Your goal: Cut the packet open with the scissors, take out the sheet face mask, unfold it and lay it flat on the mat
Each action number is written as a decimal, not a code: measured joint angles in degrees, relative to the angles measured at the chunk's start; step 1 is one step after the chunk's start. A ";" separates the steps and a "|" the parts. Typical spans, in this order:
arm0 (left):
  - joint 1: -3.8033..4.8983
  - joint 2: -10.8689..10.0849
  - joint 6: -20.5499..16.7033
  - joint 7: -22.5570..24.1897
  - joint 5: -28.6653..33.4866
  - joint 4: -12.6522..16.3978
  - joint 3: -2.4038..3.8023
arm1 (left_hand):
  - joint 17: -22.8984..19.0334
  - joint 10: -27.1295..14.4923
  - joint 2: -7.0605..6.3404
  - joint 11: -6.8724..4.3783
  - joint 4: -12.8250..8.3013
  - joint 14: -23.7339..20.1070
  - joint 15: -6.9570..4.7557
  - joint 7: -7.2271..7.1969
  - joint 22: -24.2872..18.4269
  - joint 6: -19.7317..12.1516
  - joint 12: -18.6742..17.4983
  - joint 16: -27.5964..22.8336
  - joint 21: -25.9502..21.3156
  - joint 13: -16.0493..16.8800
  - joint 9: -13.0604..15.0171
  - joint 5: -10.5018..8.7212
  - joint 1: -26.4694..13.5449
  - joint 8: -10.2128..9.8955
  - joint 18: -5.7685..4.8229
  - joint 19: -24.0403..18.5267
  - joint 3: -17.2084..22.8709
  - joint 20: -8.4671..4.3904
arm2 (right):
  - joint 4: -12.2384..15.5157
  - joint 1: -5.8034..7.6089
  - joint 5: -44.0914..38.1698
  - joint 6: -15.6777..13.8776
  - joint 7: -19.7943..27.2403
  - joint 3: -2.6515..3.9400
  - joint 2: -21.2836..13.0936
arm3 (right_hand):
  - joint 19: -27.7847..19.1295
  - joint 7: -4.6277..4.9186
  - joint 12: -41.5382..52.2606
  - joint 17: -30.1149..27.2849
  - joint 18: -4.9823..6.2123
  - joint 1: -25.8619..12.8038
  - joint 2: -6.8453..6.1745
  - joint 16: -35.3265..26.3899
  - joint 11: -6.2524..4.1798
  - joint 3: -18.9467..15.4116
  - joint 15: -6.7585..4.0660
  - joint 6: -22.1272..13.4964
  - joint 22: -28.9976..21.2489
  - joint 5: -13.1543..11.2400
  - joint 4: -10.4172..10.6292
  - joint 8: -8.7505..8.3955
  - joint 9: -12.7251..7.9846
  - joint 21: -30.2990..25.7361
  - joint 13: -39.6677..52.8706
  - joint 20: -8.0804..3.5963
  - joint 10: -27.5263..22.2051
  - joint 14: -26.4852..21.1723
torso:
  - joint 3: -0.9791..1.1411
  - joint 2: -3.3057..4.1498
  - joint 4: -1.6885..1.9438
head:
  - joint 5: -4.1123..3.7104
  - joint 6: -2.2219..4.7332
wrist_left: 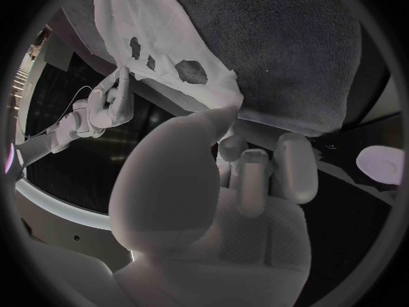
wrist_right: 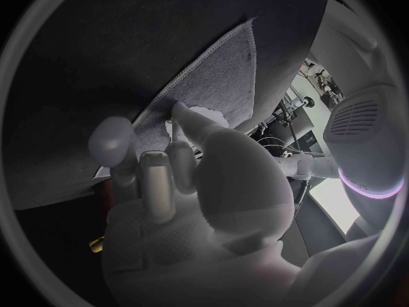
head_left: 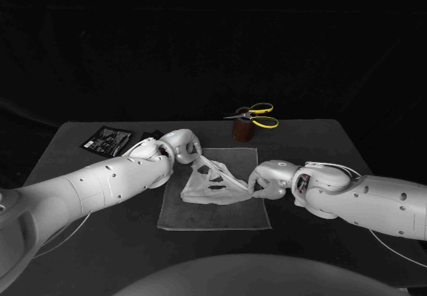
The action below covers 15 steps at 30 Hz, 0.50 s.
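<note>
The white sheet mask (head_left: 211, 182) with its eye and mouth holes hangs stretched between my two hands over the grey mat (head_left: 213, 213). My left hand (head_left: 181, 146) pinches its far upper corner, and the mask (wrist_left: 162, 44) spreads away from the fingertips over the mat (wrist_left: 281, 54). My right hand (head_left: 269, 180) pinches the mask's near right edge; a bit of mask (wrist_right: 203, 116) shows at its fingertips against the mat (wrist_right: 217, 65). My right hand (wrist_left: 111, 106) also appears across the mask in the left wrist view. The black packet (head_left: 107, 140) lies on the table's far left. The yellow-handled scissors (head_left: 253, 115) rest at the far edge.
A brown holder (head_left: 242, 131) stands under the scissors just beyond the mat. A small dark scrap (head_left: 149, 134) lies beside the packet. The black table (head_left: 356, 154) extends right of the mat.
</note>
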 measured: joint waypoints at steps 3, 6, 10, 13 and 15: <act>0.02 -0.05 -0.16 0.20 0.36 -0.07 0.00 | 0.00 -2.75 -0.02 0.34 0.14 -0.01 0.00 0.48 0.00 -0.96 -1.87 -0.01 -0.01 -3.74 2.24 0.00 -1.16 0.00 0.00 0.00 0.19 0.00 | 0.27 0.00 0.80 -0.48 0.00 0.00 -0.19 | -2.55 1.46 -7.19 0.00 1.08 -2.29 -2.52 -1.74 1.26 -1.92 0.35 -4.11 -0.01 0.00 0.41 -2.18 -1.14 -6.04 -6.34 0.54 -4.56 0.13 | -0.02 0.00 0.03 | -0.09 0.00; 0.07 -0.16 -0.46 0.73 1.09 -0.12 0.00 | 0.00 -5.94 -0.69 0.75 0.13 -0.01 0.00 0.89 -0.01 -4.55 -4.05 -0.01 -0.02 -7.92 3.44 0.03 -3.16 -2.27 0.00 -0.06 -0.57 0.06 | 0.58 0.00 1.95 -1.39 0.13 -0.02 -0.36 | -4.04 3.17 -9.21 0.00 1.50 -3.40 -4.94 -2.88 2.95 -4.02 1.77 -8.29 -0.02 0.00 0.86 -4.82 -2.43 -9.94 -8.03 1.62 -6.53 0.09 | -0.04 -0.01 0.03 | -0.16 0.00; 0.18 -0.35 -0.83 1.50 2.17 -0.08 0.01 | 0.00 -11.13 -2.63 1.57 0.25 -0.02 0.70 1.82 -0.01 -8.10 -8.06 -0.02 -0.68 -15.10 1.78 0.03 -4.61 -5.26 0.00 -0.64 -2.69 0.63 | 0.90 -0.01 3.49 -2.81 0.36 -0.03 -0.61 | -5.26 4.04 -10.75 -0.65 1.52 -3.93 -6.09 -3.45 3.73 -6.50 2.25 -10.53 -0.04 0.00 1.61 -5.83 -3.07 -12.99 -9.69 2.39 -8.34 0.00 | -0.04 -0.01 0.03 | -0.21 0.00; 0.22 -0.56 -1.00 2.20 3.04 0.09 0.01 | 0.00 -12.57 -4.01 2.19 0.20 -0.19 1.25 2.54 -0.01 -9.73 -9.74 -0.05 -1.48 -17.09 1.01 0.03 -5.16 -6.93 0.00 -1.37 -4.24 1.36 | 1.16 -0.02 5.28 -4.60 0.74 -0.03 -0.89 | -5.55 4.28 -10.76 -0.98 1.52 -4.26 -6.42 -3.75 3.85 -7.76 2.36 -10.78 -0.04 0.00 2.34 -5.83 -3.11 -13.53 -9.81 2.68 -8.46 0.11 | -0.04 -0.01 0.03 | -0.22 0.00; 0.24 -0.74 -1.02 2.56 3.49 0.29 0.02 | 0.00 -12.98 -4.07 2.59 -0.05 0.01 1.70 2.77 -0.40 -10.83 -10.40 -0.05 -2.19 -17.50 0.47 0.03 -5.23 -7.98 0.00 -1.86 -5.48 1.85 | 1.37 -0.03 6.60 -5.98 1.05 -0.03 -1.14 | -5.55 4.28 -10.37 -0.97 1.52 -4.26 -6.42 -3.76 3.85 -8.01 2.45 -10.78 -0.04 0.16 2.60 -5.83 -3.11 -13.49 -9.66 2.68 -8.46 0.20 | -0.04 -0.01 0.03 | -0.22 0.00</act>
